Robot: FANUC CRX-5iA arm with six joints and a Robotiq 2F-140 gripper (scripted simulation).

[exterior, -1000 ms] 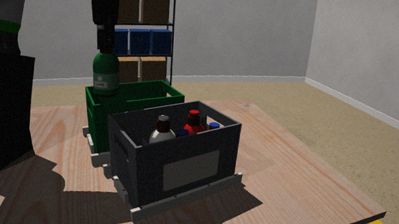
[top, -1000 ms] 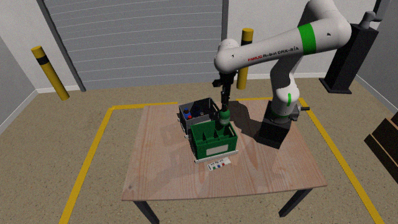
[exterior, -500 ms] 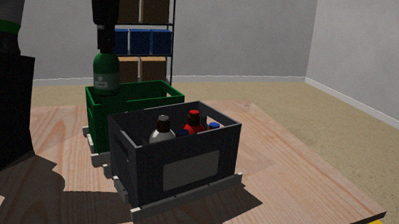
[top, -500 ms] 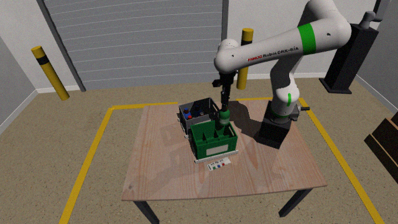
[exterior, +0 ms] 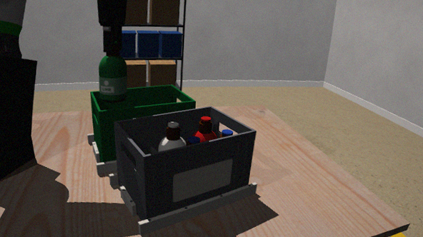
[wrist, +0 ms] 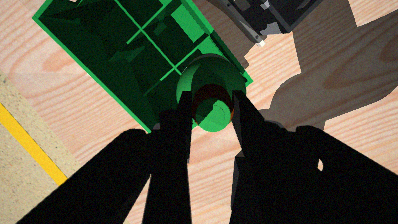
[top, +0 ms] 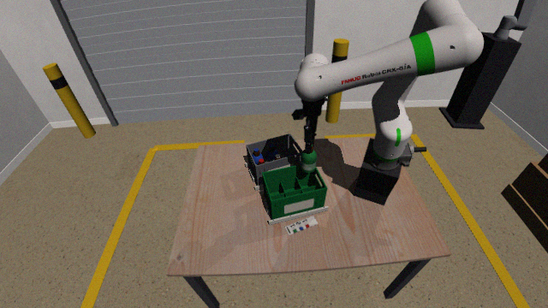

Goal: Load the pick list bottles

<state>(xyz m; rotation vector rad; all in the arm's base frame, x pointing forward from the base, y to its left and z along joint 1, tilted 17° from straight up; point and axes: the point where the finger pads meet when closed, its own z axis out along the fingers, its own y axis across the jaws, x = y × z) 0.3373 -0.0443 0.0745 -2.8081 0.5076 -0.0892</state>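
Observation:
My gripper [top: 309, 147] [exterior: 113, 53] [wrist: 211, 106] is shut on the neck of a green bottle [top: 308, 161] [exterior: 112, 79] [wrist: 186, 82]. The bottle hangs upright, its base near rim height, over the rear right corner of the green crate [top: 274, 206] [exterior: 103, 135] [wrist: 90, 73]. No bottle shows in that crate's visible compartments. The grey crate [top: 274, 165] [exterior: 158, 188] holds a red-capped bottle [exterior: 205, 132], a white bottle [exterior: 172, 143] and two blue-capped bottles [exterior: 227, 133] [exterior: 193, 140]. The pick list [top: 301, 225] shows green, blue and red marks; its digits are too small to read surely.
Light rails [top: 298, 215] [exterior: 197, 208] run along the feet of both crates, which stand level and close together on the wooden table [top: 223, 239] [exterior: 301, 194]. The robot's black base [top: 377, 184] stands right of the crates in the top view.

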